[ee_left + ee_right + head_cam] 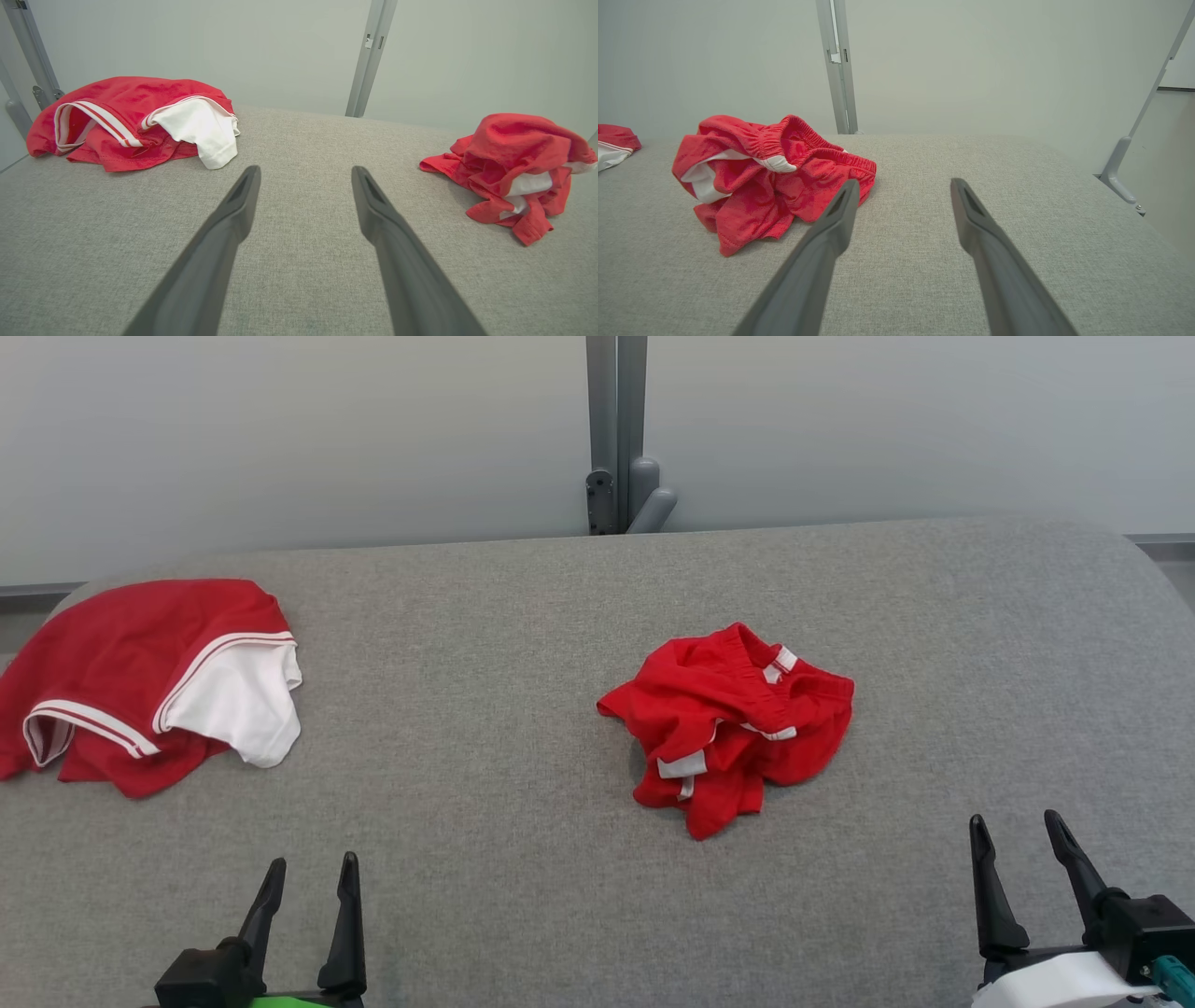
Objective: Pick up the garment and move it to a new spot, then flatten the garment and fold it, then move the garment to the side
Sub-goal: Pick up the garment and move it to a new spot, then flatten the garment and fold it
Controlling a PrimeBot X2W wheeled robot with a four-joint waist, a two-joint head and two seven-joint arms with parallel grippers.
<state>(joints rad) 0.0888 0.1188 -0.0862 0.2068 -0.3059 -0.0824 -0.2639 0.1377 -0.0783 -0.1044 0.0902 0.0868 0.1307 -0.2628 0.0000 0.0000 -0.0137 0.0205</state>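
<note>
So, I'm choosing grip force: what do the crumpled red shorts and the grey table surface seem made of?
Crumpled red shorts: soft matte knit, probably polyester or cotton; limp folds, gathered elastic waistband. Grey table surface: matte woven cloth with a flecked weave, possibly padded.

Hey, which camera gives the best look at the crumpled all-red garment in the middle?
The right wrist view: the crumpled red garment lies close and large there, its elastic waistband plain. The head view shows it whole from above but smaller; the left wrist view has it off at the right edge, side-on.
</note>
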